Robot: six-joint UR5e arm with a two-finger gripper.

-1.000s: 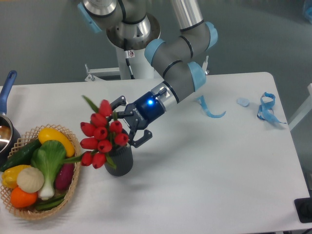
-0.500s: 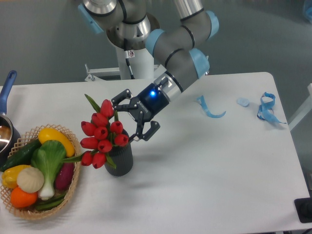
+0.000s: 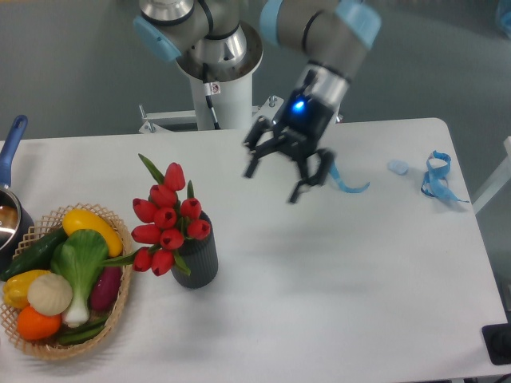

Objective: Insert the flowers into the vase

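The flowers (image 3: 165, 217) stand in the vase (image 3: 197, 257) at about eight o'clock on the bench (image 3: 343, 295), leaning toward the basket (image 3: 48, 345). The gripper (image 3: 286, 171) (fingers spread, holding nothing) hangs well apart at twelve o'clock. The insertion looks done; nothing obvious remains.

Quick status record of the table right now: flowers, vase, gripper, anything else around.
flowers: red tulips standing in the vase, heads leaning toward the basket
vase: dark grey, ribbed, upright on the table
gripper: open, empty, in the air apart from the flowers, to their right and nearer the robot base
basket: wicker, holding vegetables, left of the vase
pot: at the left edge, blue handle
other: blue strips near the right edge
task: flowers look inserted
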